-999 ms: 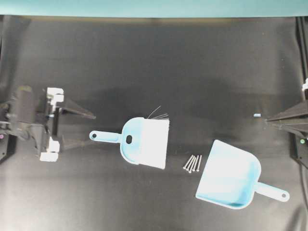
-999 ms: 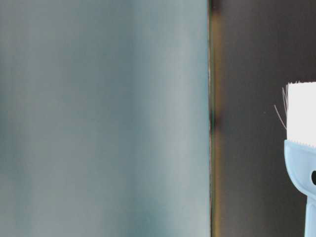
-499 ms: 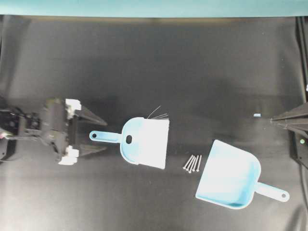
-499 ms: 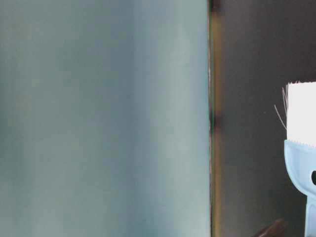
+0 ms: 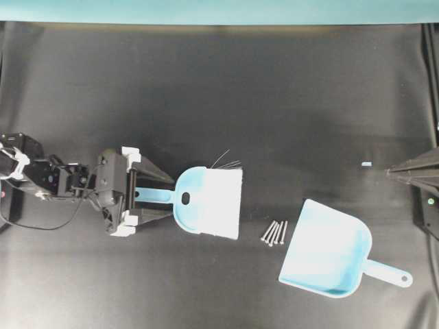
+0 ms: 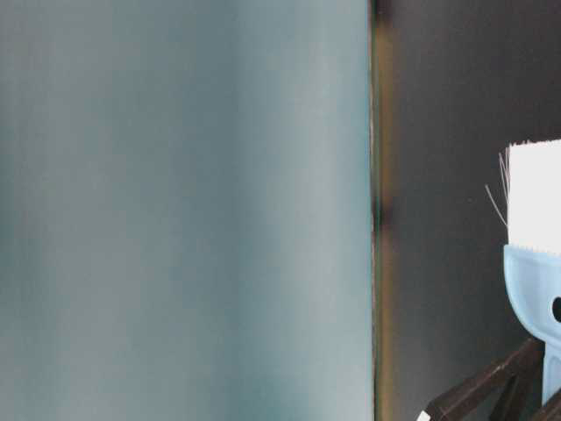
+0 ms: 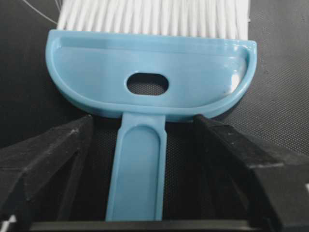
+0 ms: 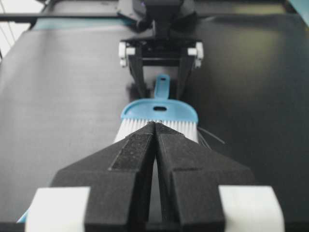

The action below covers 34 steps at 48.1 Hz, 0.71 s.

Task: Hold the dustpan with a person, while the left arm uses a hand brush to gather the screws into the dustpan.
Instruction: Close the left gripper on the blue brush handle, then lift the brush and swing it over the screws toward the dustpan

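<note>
- Brush (image 5: 206,203): you find it flat on the black worktop (image 5: 274,103), left of centre in the overhead view. Its handle points left and its white bristles (image 5: 226,204) point right. A few stray bristles stick out at the upper edge.
- Left end effector (image 5: 163,196): its fingers (image 7: 48,154) straddle the brush handle, one on each side. The wrist view shows a clear gap between each finger and the handle, so treat it as released and holding nothing. The fingertips sit just short of the rounded brush head.
- Left arm (image 5: 55,181): it reaches in from the left edge, low over the worktop.
- Screws (image 5: 274,232): a tight bundle lies between the brush bristles and the dustpan, near both but touching neither as far as you can see.
- Dustpan (image 5: 328,250): it rests lower right on the worktop, open mouth toward the screws, handle pointing to the lower right.
- Right end effector (image 8: 155,126): its fingers meet with no gap, clenched on nothing. It sits at the right edge, well apart from the dustpan.
- A small pale scrap (image 5: 366,164) lies on the worktop near the right end effector.
</note>
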Each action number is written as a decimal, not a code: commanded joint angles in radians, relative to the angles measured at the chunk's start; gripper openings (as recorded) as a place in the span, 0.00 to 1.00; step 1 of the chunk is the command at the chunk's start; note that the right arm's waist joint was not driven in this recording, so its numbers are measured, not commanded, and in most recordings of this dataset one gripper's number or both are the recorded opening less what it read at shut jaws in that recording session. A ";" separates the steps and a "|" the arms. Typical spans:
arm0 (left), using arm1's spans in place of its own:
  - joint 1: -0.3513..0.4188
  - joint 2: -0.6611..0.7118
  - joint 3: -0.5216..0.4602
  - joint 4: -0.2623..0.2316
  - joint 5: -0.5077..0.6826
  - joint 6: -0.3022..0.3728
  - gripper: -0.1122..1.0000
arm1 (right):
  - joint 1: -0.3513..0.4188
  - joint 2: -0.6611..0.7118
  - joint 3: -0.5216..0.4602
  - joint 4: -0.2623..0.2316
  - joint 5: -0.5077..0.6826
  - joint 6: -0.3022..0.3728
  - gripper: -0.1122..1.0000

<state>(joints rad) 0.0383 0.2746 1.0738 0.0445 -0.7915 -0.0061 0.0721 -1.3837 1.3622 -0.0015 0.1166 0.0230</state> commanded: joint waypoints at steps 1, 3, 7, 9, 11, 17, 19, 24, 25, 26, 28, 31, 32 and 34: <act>0.000 0.011 -0.003 0.003 0.043 0.003 0.77 | 0.000 0.005 0.003 0.002 -0.003 -0.008 0.10; -0.003 0.011 -0.003 0.003 0.051 0.003 0.71 | 0.000 0.005 0.009 0.002 0.003 -0.012 0.10; -0.006 0.006 -0.003 0.003 0.067 0.005 0.52 | 0.000 0.003 0.018 0.000 0.041 -0.012 0.10; -0.012 0.006 -0.003 0.003 0.074 0.008 0.43 | 0.000 0.000 0.021 0.000 0.064 -0.012 0.10; -0.014 -0.003 -0.003 0.005 0.077 0.011 0.37 | 0.000 -0.002 0.021 0.000 0.089 -0.011 0.10; -0.021 -0.052 -0.008 0.005 0.098 0.037 0.38 | 0.000 -0.012 0.025 0.000 0.141 -0.012 0.10; -0.021 -0.072 -0.014 0.005 0.121 0.041 0.38 | 0.000 -0.014 0.028 0.000 0.135 -0.012 0.10; -0.021 -0.127 -0.041 0.005 0.229 0.052 0.38 | 0.000 -0.020 0.037 -0.002 0.124 -0.012 0.10; -0.021 -0.141 -0.051 0.003 0.259 0.055 0.38 | 0.000 -0.020 0.038 -0.002 0.123 -0.014 0.10; -0.021 -0.155 -0.058 0.005 0.290 0.057 0.38 | 0.000 -0.021 0.041 0.000 0.123 -0.012 0.10; -0.020 -0.184 -0.077 0.005 0.356 0.064 0.38 | 0.000 -0.021 0.048 0.000 0.120 -0.012 0.10; -0.021 -0.241 -0.110 0.005 0.469 0.084 0.38 | 0.000 -0.021 0.058 -0.002 0.109 -0.012 0.10; -0.023 -0.256 -0.121 0.005 0.502 0.089 0.38 | 0.000 -0.023 0.061 0.000 0.106 -0.012 0.10; -0.023 -0.287 -0.146 0.005 0.572 0.100 0.38 | 0.000 -0.025 0.067 0.000 0.100 -0.012 0.10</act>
<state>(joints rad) 0.0184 0.0690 0.9833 0.0491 -0.3666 0.0767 0.0721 -1.4097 1.4251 -0.0015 0.2362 0.0184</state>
